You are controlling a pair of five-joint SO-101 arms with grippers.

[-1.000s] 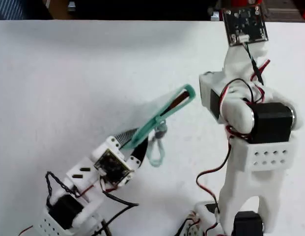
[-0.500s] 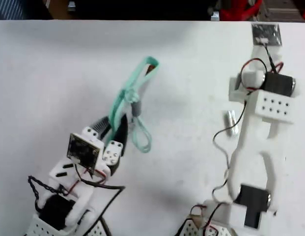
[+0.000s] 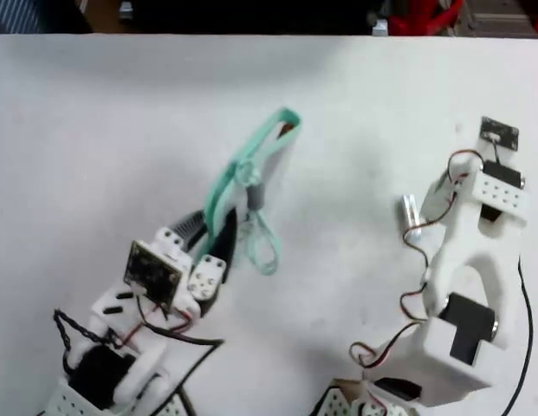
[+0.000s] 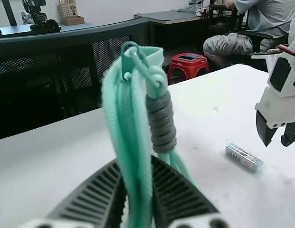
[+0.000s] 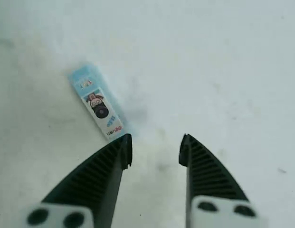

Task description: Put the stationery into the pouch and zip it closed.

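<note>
White bench (image 3: 121, 130) with two arms: left claw (image 4: 135, 164) clamped on the mint-green fabric pouch (image 4: 130, 133), held edge-up; right claw (image 5: 155, 140) parted and empty, just beside the small pale-blue rectangular stationery piece (image 5: 97, 108) lying flat. Judged early: grasping, insertion and zipping are not yet done.

- My left gripper (image 4: 136, 168): black with a ribbed pattern, white at the base.
- The pouch (image 4: 130, 118): mint green along its zip edge (the cord loop (image 3: 264, 247) has the same mint).
- The toggle (image 4: 161, 121) on the cord: grey, with ridges.
- My right gripper (image 5: 154, 145): also black and ribbed, with a white base.
- The stationery box (image 5: 96, 107): light blue, with a small cartoon print and a dark round spot.
- The table (image 3: 95, 130): plain white.
</note>
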